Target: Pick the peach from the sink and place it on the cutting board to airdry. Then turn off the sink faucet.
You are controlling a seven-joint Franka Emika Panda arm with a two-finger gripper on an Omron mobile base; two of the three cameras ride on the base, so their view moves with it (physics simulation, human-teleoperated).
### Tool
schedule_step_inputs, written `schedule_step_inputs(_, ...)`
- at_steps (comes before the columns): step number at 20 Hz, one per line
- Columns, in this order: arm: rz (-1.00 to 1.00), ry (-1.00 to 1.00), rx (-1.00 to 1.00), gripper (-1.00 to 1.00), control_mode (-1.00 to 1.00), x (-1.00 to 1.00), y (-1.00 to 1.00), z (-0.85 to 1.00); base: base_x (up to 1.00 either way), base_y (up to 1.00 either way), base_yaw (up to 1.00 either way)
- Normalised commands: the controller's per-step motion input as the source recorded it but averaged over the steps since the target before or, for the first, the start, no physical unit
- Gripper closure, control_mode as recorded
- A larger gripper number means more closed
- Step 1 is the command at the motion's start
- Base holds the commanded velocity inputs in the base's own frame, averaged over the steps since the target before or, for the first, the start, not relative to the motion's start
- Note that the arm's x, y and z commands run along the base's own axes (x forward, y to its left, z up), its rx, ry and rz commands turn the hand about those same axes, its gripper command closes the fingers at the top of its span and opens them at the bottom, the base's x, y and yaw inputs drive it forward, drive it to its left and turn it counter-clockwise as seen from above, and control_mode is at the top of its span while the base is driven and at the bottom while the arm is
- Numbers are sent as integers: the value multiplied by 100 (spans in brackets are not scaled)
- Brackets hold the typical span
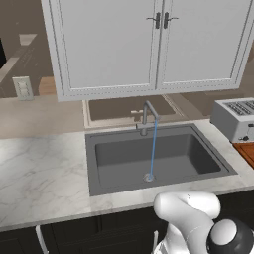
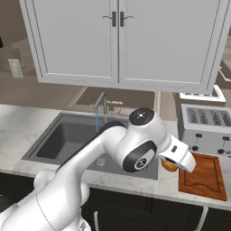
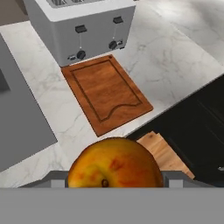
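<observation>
The orange-red peach [image 3: 114, 164] sits between my gripper [image 3: 114, 183] fingers, held in the air; the gripper is shut on it. In the right base view the peach [image 2: 169, 165] hangs over the counter strip between the sink [image 2: 54, 142] and the cutting board [image 2: 203, 178], just left of the board. The reddish-brown cutting board [image 3: 107, 94] lies ahead of the peach, bare, in front of the toaster. The sink [image 1: 99, 149] basin holds nothing but its drain. The sink faucet [image 1: 148, 116] stands behind the basin, and a thin blue stream of water [image 1: 153, 149] falls from it onto the drain.
A silver toaster [image 2: 205, 128] stands right behind the board, close to its far edge. White wall cabinets [image 2: 117, 40] hang above the counter. The marble counter's front edge [image 3: 175, 105] runs just past the board, with dark lower cabinets below.
</observation>
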Motion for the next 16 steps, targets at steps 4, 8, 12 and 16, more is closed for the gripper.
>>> schedule_step_inputs(4,6,0,1,100,-100,18,0,-8,0,0,0)
schedule_step_inputs(8,9,0,1,100,-100,18,-1,-2,0,0,0)
schedule_step_inputs(12,7,0,0,100,-100,16,-9,0,0,0,0)
schedule_step_inputs(16,5,0,0,100,-100,10,-23,-5,0,0,0)
